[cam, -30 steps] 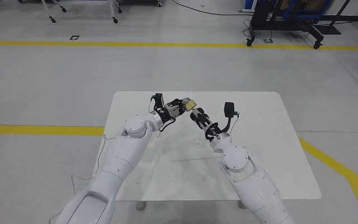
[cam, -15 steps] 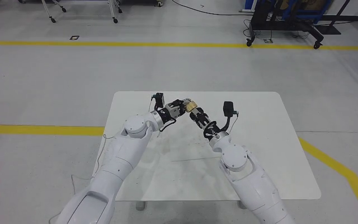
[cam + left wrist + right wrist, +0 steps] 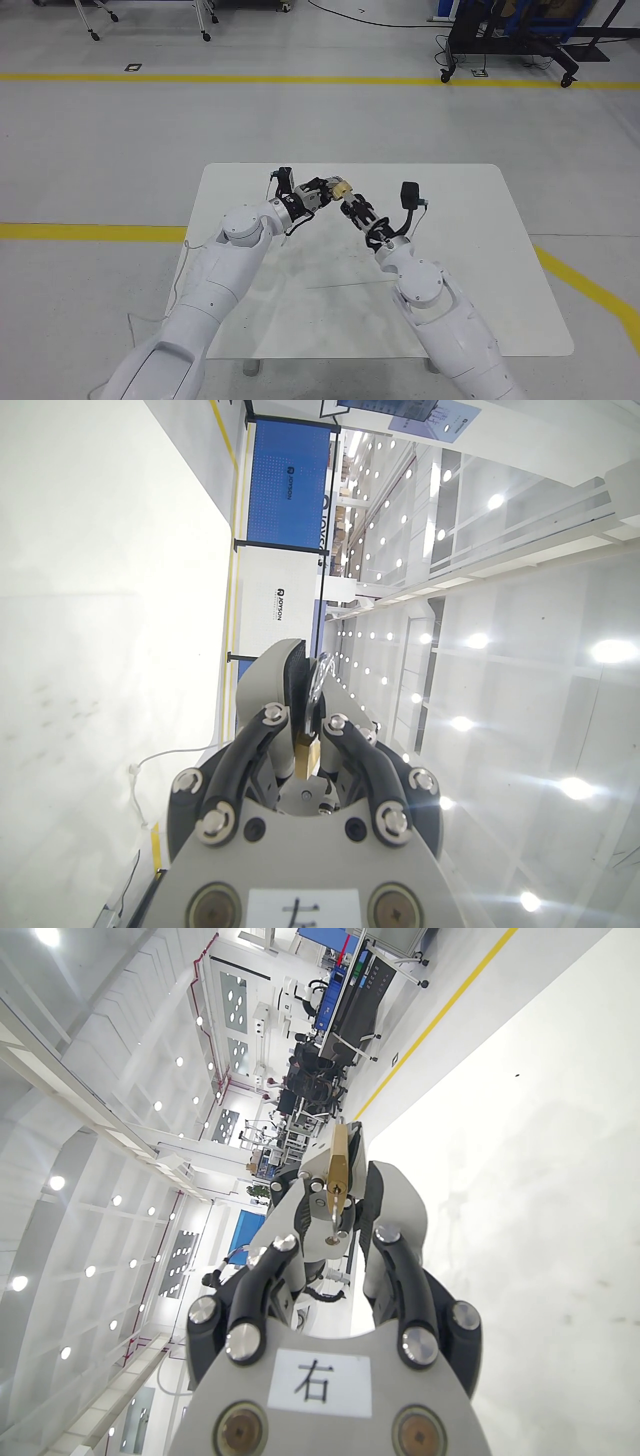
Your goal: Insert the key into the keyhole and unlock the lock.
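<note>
A small brass lock [image 3: 341,186] is held above the far middle of the white table [image 3: 470,300], with my left gripper [image 3: 328,189] shut on it. In the left wrist view the brass body [image 3: 306,757] sits between the closed fingers, and the shiny shackle [image 3: 316,680] sits at the pads. In the right wrist view the lock [image 3: 338,1160] turns its keyhole end toward me. A thin silver key [image 3: 334,1220] sticks out of the keyhole. My right gripper [image 3: 352,208] sits just before the lock, its fingers [image 3: 395,1208] standing apart on either side of the key.
Both arms meet over the table's far half, and bare tabletop lies on all sides of them. Yellow floor lines [image 3: 100,232] run past the table. A dark cart [image 3: 510,40] stands far off at the back right.
Half a second ago my right gripper was pressed closer to the lock; it has drawn back slightly. The left arm and lock have hardly moved.
</note>
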Controlling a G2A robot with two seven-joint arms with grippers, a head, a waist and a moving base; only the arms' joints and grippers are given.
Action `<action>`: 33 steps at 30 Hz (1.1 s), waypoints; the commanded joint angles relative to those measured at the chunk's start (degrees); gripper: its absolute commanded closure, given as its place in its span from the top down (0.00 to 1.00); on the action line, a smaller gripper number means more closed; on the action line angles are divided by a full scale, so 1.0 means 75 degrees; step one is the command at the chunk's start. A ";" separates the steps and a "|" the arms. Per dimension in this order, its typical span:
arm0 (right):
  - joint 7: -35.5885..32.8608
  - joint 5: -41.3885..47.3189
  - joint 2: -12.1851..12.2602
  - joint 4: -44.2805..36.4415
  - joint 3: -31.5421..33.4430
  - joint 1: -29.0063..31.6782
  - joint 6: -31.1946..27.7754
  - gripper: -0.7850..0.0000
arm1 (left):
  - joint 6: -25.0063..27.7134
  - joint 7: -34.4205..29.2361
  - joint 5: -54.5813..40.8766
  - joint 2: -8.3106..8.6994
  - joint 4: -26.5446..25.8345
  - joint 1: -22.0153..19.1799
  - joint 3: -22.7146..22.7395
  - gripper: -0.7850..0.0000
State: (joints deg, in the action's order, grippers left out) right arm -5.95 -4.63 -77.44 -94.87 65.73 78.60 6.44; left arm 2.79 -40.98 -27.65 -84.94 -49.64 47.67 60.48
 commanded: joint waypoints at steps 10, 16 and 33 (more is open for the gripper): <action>-0.0165 0.0137 0.0024 -0.0131 0.0215 0.0252 -0.0280 0.00 | 0.0017 0.0035 -0.0002 -0.0007 -0.0001 0.0017 0.0022 0.00; -0.0176 0.0133 0.0005 -0.0070 0.0206 0.0141 -0.0072 0.00 | 0.0034 0.0091 0.0106 -0.0011 -0.0015 0.0016 -0.0006 0.00; -0.0396 0.0554 -0.0047 0.0050 0.0229 -0.0010 0.0018 1.00 | 0.0171 -0.0045 -0.0072 -0.0025 0.0020 0.0016 0.0076 0.00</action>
State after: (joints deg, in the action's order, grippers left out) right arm -8.96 -0.44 -77.79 -94.51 67.47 78.54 6.55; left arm 3.99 -41.32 -28.18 -85.12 -49.53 47.81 61.03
